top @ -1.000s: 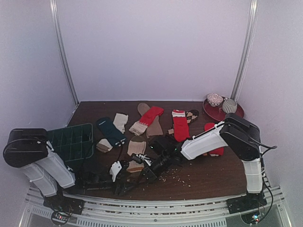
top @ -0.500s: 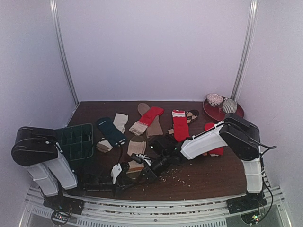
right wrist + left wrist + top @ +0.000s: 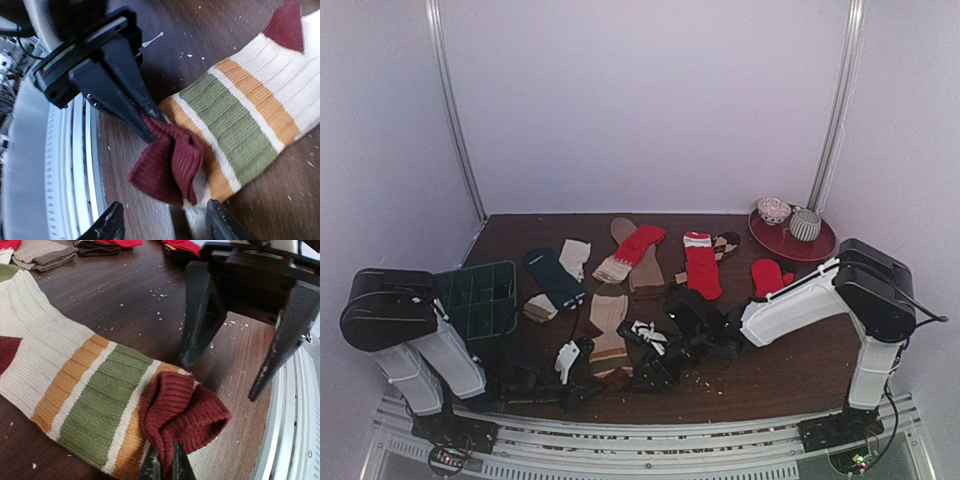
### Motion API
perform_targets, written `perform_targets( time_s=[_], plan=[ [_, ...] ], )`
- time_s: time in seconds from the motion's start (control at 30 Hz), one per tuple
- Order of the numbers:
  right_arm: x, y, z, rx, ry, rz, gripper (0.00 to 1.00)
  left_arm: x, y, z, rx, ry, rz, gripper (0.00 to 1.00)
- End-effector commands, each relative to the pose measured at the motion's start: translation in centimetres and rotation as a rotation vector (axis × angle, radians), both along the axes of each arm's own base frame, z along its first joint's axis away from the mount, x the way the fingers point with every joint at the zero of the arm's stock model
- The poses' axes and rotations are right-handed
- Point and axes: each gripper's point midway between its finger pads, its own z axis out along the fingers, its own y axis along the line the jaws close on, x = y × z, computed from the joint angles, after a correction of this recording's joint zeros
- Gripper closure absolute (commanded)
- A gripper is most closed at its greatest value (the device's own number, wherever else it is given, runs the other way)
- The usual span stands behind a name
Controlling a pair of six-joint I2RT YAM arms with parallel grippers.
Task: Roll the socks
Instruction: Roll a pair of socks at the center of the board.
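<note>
A cream sock [image 3: 611, 352] with orange and green stripes lies flat near the table's front. My left gripper [image 3: 167, 466] is shut on its maroon toe [image 3: 185, 412], which bunches up between the tips. In the right wrist view the sock [image 3: 240, 115] runs up to the right and the left gripper [image 3: 149, 124] pinches the toe [image 3: 170, 165]. My right gripper [image 3: 165, 225] stands open just short of the toe, touching nothing. It faces the left wrist camera as the right gripper [image 3: 219, 380]. From above, the left gripper [image 3: 595, 380] and right gripper [image 3: 658, 365] meet at the sock's near end.
Loose socks lie across the middle: a dark teal one [image 3: 552, 275], a cream one [image 3: 575, 258], two red ones [image 3: 703, 265] [image 3: 640, 245], a tan one [image 3: 608, 305]. A green gridded tray [image 3: 475, 300] stands left. A red plate [image 3: 820, 245] with two patterned bundles sits back right.
My left gripper has shut on the sock's toe. My right gripper has opened and its arm has drawn back to the right. The striped sock now shows more fully from above.
</note>
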Motion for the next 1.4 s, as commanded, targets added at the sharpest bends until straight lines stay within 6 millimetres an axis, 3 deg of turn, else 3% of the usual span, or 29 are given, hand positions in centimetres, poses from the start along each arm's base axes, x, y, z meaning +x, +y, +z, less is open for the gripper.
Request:
perform_targets(
  time_s=[0.0, 0.13, 0.2, 0.37, 0.77, 0.83, 0.9, 0.93, 1.0, 1.03, 1.13, 1.2, 1.3, 1.37],
  plan=[
    [0.7, -0.2, 2.3, 0.095, -0.326, 0.031, 0.41, 0.1, 2.5, -4.4, 0.172, 0.136, 0.108, 1.00],
    [-0.6, -0.2, 2.0, 0.110, -0.486, 0.111, 0.32, 0.0, 3.0, -5.2, 0.208, 0.170, 0.127, 1.00],
    [-0.9, 0.1, 1.4, 0.080, -0.576, 0.141, 0.30, 0.4, 2.0, -4.5, 0.190, 0.170, 0.122, 1.00],
    [1.2, 0.2, 0.6, 0.017, -0.731, 0.120, 0.28, 0.2, 1.8, -4.6, 0.204, 0.178, 0.103, 1.00],
    [2.5, 1.8, -0.5, -0.013, -0.775, 0.144, 0.31, -0.6, 2.0, -5.3, 0.223, 0.193, 0.067, 1.00],
    [2.3, 2.0, -0.8, -0.017, -0.748, 0.154, 0.40, -0.6, 2.0, -5.4, 0.226, 0.194, 0.063, 1.00],
    [2.1, 2.0, -1.3, -0.026, -0.704, 0.157, 0.59, -0.7, 2.0, -5.4, 0.228, 0.190, 0.061, 1.00],
    [2.1, 1.9, -1.5, -0.028, -0.678, 0.149, 0.75, -0.6, 2.1, -5.3, 0.227, 0.186, 0.061, 1.00],
    [2.1, 1.7, -1.7, -0.020, -0.617, 0.126, 0.95, -0.5, 2.0, -5.1, 0.224, 0.177, 0.061, 1.00],
    [2.1, 1.6, -1.7, -0.016, -0.573, 0.109, 1.00, -0.5, 2.0, -5.0, 0.222, 0.172, 0.058, 1.00],
    [3.3, 0.6, -2.3, -0.037, -0.415, 0.001, 1.00, 0.1, 1.7, -4.0, 0.212, 0.120, 0.055, 1.00],
    [3.8, -0.4, -3.1, -0.061, -0.261, -0.075, 1.00, 0.8, 1.7, -2.8, 0.199, 0.066, 0.071, 0.79],
    [3.1, -1.3, -4.4, -0.061, -0.034, -0.156, 1.00, 2.0, 1.6, -0.1, 0.161, -0.041, 0.097, 0.39],
    [2.4, -1.9, -5.7, -0.093, 0.105, -0.206, 1.00, 2.7, 1.4, 2.0, 0.124, -0.118, 0.105, 0.23]
  ],
)
